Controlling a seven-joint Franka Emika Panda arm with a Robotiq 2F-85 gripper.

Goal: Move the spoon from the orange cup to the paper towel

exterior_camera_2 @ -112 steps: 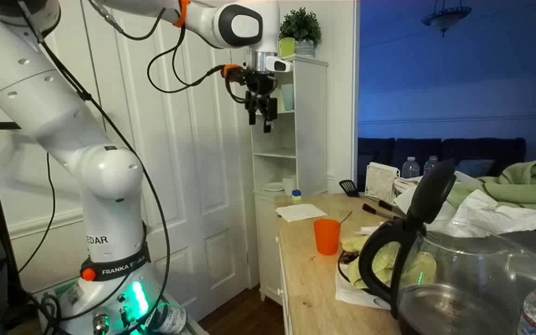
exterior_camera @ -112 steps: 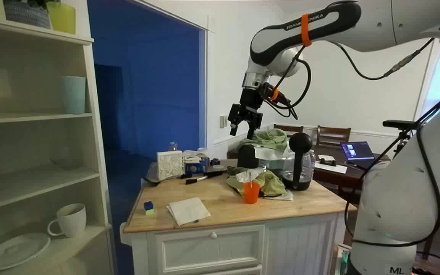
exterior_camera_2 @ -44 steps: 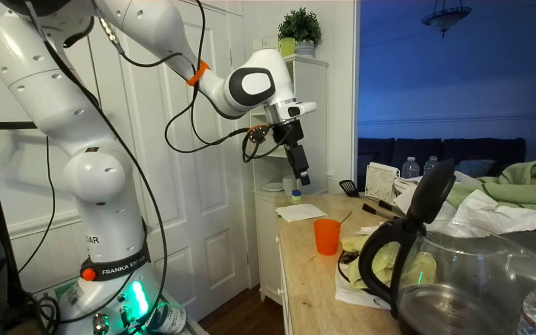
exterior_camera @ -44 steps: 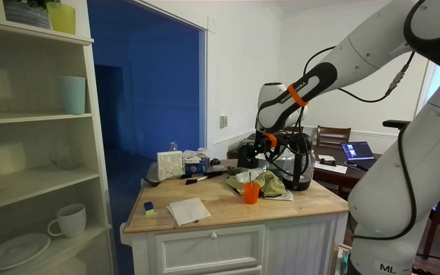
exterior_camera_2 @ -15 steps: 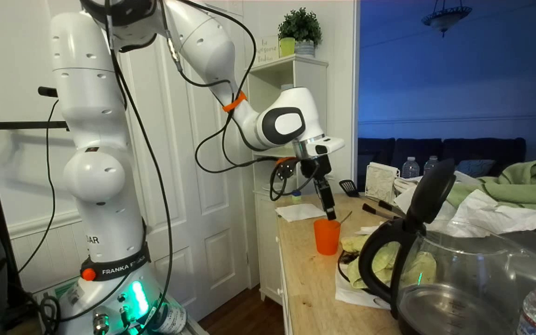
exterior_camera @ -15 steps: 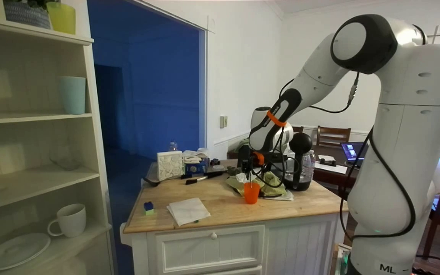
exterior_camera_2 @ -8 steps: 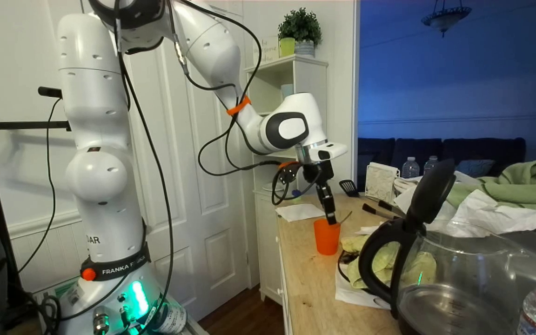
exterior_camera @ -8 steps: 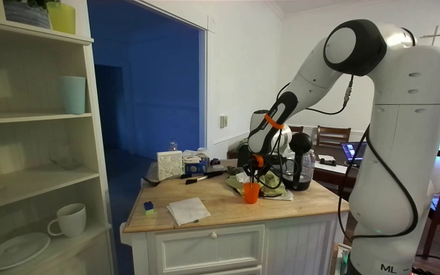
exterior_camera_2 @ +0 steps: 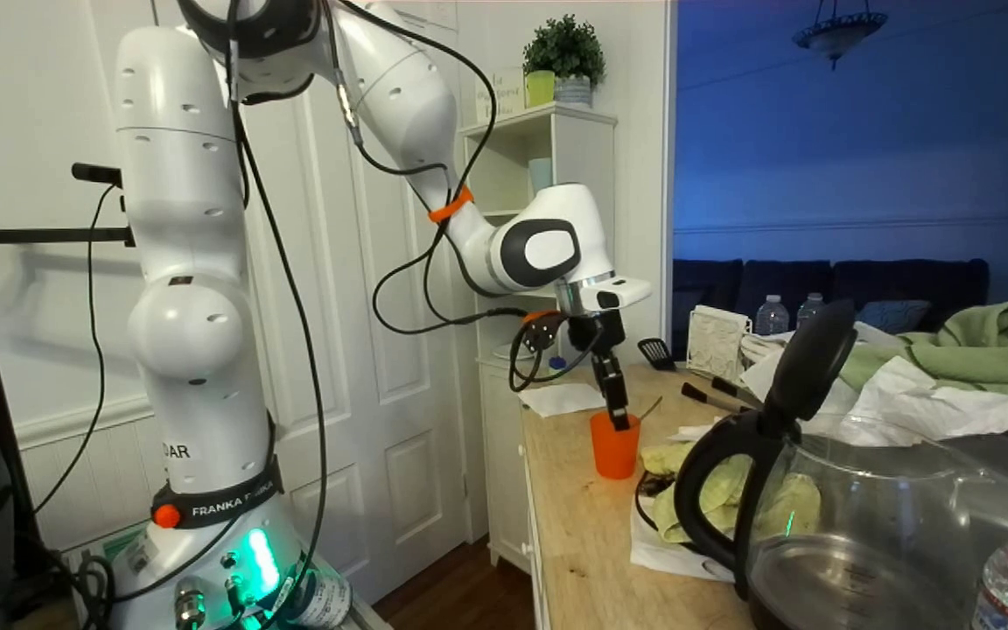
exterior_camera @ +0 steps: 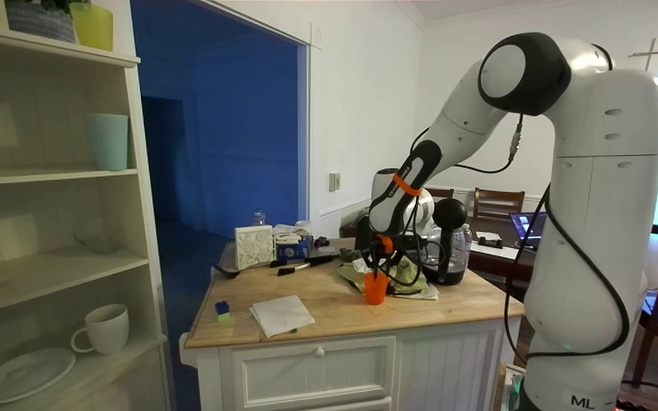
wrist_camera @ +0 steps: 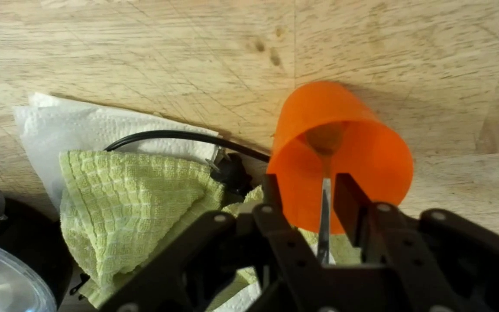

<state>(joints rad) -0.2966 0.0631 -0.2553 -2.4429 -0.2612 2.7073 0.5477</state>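
Note:
The orange cup [wrist_camera: 332, 102] stands on the wooden counter, seen also in both exterior views [exterior_camera: 375, 290] [exterior_camera_2: 614, 455]. Inside it leans the metal spoon [wrist_camera: 324, 216], bowl down, its handle sticking out past the rim; in an exterior view the tip of the spoon [exterior_camera_2: 652, 407] shows beside the gripper. My gripper [wrist_camera: 310, 188] is at the cup's mouth, partly open, one finger on each side of the handle. A gap shows on both sides, narrower at the right finger [wrist_camera: 350, 197]. The flat white paper towel [exterior_camera: 281, 315] lies on the counter away from the cup.
Beside the cup lie a green cloth [wrist_camera: 137, 208], a black cord [wrist_camera: 176, 135] and another white paper [wrist_camera: 80, 125]. The dark-handled jug [exterior_camera_2: 819, 525] stands nearby. A small blue-and-green block [exterior_camera: 222, 310] sits beyond the paper towel, with brushes [exterior_camera: 306, 265] further back.
My gripper has come down from high above the counter to the cup, sinking slightly more over the last second. The cup and the paper towel have stayed in place.

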